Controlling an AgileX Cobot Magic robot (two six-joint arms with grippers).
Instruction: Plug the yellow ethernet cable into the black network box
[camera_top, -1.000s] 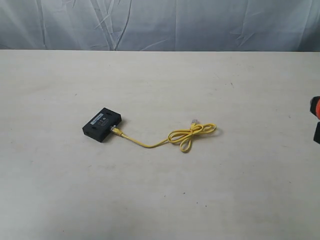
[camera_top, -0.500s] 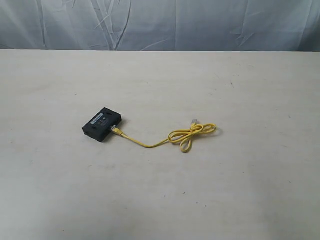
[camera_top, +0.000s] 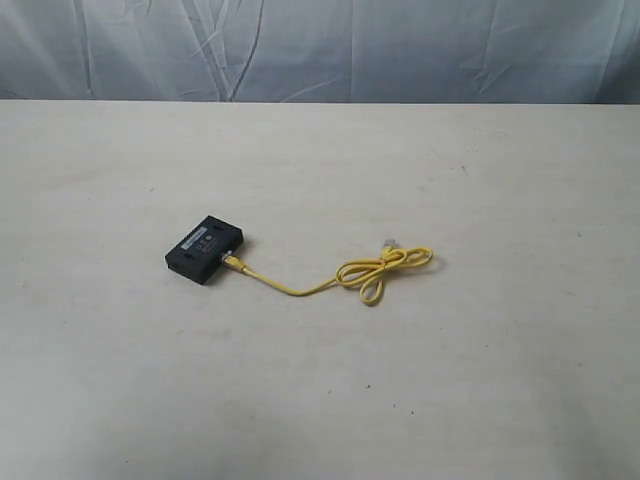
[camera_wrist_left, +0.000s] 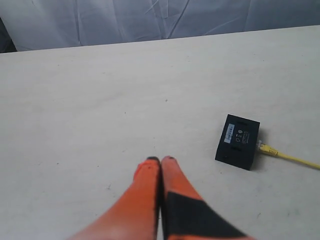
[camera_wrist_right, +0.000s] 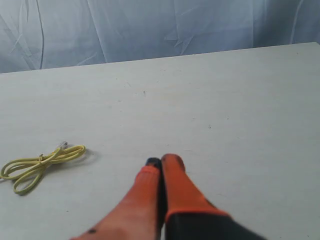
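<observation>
Both left gripper (camera_wrist_left: 160, 159) and right gripper (camera_wrist_right: 161, 161) are pinched closed, away from the black network box (camera_top: 204, 249) the yellow ethernet cable (camera_top: 384, 262) enters

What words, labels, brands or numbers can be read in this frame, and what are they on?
No text here is legible.
Pale label on top of the black box: it carries print and small symbols, too small and blurred to read in any view.
Yellow cable, table, cloth behind: no writing visible.
</observation>
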